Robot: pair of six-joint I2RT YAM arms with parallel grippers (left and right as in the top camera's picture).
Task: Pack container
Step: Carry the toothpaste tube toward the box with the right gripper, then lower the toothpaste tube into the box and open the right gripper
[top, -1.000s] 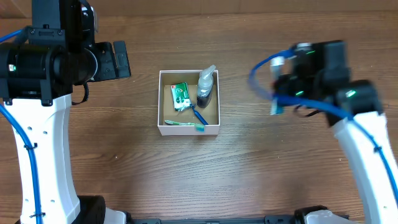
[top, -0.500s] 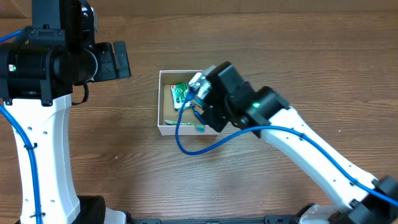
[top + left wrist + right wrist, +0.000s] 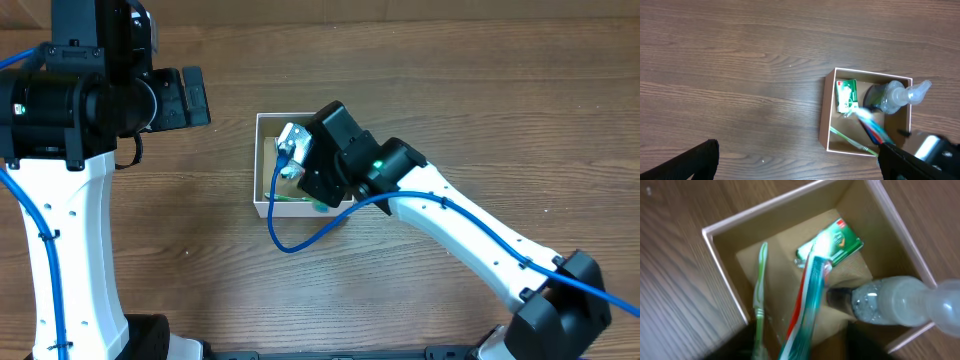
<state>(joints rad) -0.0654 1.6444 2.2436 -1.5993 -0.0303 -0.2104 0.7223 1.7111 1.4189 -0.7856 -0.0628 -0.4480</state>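
On the wood table (image 3: 450, 80), the right gripper (image 3: 288, 160) dips into the box (image 3: 259, 165) at mid-table, its jaws opening. The left gripper (image 3: 799, 146) hangs aside, jaws wide apart and empty. The box, thin cardboard, looks light and easily dented, best taken by an outer wall. Inside: a clear bottle (image 3: 890, 300), a green packet (image 3: 835, 242), a leaning striped toothpaste tube, and a green brush (image 3: 760, 290) along one wall.

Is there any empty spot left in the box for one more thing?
Only a little. Inside the container, a bare brown strip lies between the green toothbrush and the red-and-teal striped thing. It is crowded around the green packet and the bottle. The wooden table beside the box is bare.
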